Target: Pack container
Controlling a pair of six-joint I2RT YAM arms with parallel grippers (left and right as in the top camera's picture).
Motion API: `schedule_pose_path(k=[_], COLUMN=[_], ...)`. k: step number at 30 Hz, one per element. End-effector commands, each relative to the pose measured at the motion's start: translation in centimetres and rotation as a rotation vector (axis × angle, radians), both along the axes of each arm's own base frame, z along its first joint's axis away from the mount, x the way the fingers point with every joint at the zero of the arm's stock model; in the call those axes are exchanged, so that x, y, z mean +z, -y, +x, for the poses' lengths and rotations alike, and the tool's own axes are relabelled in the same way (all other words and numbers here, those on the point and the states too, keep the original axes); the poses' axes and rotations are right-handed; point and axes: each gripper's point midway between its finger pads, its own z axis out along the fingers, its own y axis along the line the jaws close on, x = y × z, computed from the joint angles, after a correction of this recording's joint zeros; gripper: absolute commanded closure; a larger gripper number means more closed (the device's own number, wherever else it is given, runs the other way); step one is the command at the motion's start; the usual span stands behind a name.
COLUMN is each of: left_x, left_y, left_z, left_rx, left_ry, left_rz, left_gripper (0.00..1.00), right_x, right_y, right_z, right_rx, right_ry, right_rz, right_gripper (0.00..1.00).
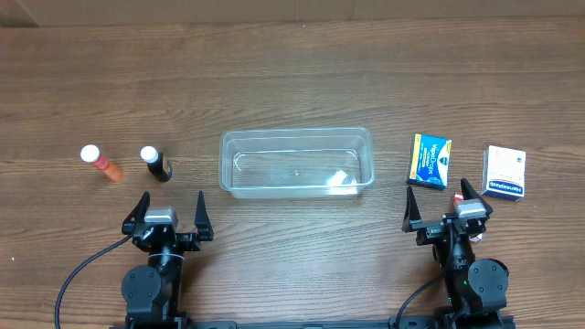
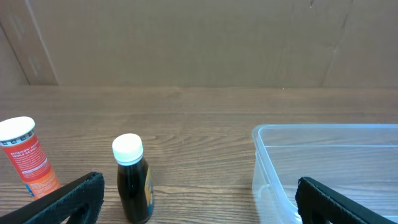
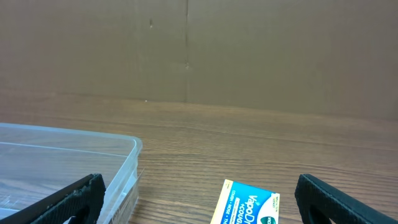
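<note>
The clear plastic container (image 1: 295, 163) stands empty at the table's middle; its corner shows in the left wrist view (image 2: 323, 162) and the right wrist view (image 3: 68, 158). A dark bottle with a white cap (image 1: 154, 164) (image 2: 132, 180) and an orange tube with a white cap (image 1: 101, 163) (image 2: 26, 158) stand left of it. A blue and yellow box (image 1: 430, 160) (image 3: 245, 204) and a white and blue box (image 1: 504, 172) lie right of it. My left gripper (image 1: 170, 212) (image 2: 199, 205) is open and empty near the front edge. My right gripper (image 1: 440, 206) (image 3: 196, 202) is open and empty, just in front of the blue and yellow box.
Brown cardboard walls (image 2: 186, 43) rise behind the wooden table (image 1: 292, 82). Black cables (image 1: 78, 279) trail from both arm bases at the front edge.
</note>
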Motion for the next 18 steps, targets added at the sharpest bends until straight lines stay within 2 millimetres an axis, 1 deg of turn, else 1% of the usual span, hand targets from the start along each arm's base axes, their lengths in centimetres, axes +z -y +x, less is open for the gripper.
schedule_pose_path(k=[1, 3, 5, 8, 9, 11, 12, 14, 15, 16, 17, 18], left_x=[0.0, 0.1, 0.0, 0.1, 0.6, 2.4, 4.2, 6.4, 7.9, 8.9, 10.0, 10.8], left_y=[-0.3, -0.3, -0.2, -0.1, -0.1, -0.2, -0.2, -0.2, -0.3, -0.7, -1.7, -2.1], left_z=[0.0, 0.0, -0.1, -0.3, -0.6, -1.0, -1.3, -1.4, -1.4, -1.2, -0.8, -0.4], left_rx=[0.013, 0.016, 0.021, 0.022, 0.024, 0.030, 0.030, 0.031, 0.040, 0.066, 0.122, 0.152], left_ry=[0.005, 0.009, 0.003, -0.030, -0.043, -0.047, -0.042, -0.041, -0.051, -0.077, -0.126, -0.168], left_rz=[0.016, -0.035, -0.117, -0.182, -0.184, -0.183, -0.183, -0.183, -0.182, -0.180, -0.172, -0.166], left_gripper=[0.00, 0.00, 0.00, 0.00, 0.00, 0.00, 0.00, 0.00, 0.00, 0.00, 0.00, 0.00], right_x=[-0.1, -0.1, 0.1, 1.5, 2.2, 3.2, 4.1, 5.7, 6.8, 8.1, 9.8, 10.7], right_y=[-0.4, -0.4, -0.2, 0.0, 0.2, 0.6, 1.0, 1.1, 1.0, 0.9, 0.8, 0.6], right_z=[-0.1, -0.1, -0.1, -0.2, -0.2, 0.0, 0.3, 1.1, 1.7, 2.4, 3.8, 4.8], right_rx=[0.017, 0.014, 0.007, -0.002, -0.018, -0.041, -0.067, -0.084, -0.086, -0.087, -0.089, -0.092], right_ry=[-0.006, -0.016, -0.014, 0.005, 0.008, -0.005, -0.027, -0.056, -0.072, -0.089, -0.122, -0.158], right_rz=[0.098, 0.164, 0.165, 0.167, 0.167, 0.165, 0.160, 0.155, 0.152, 0.149, 0.143, 0.137], right_gripper=[0.00, 0.00, 0.00, 0.00, 0.00, 0.00, 0.00, 0.00, 0.00, 0.00, 0.00, 0.00])
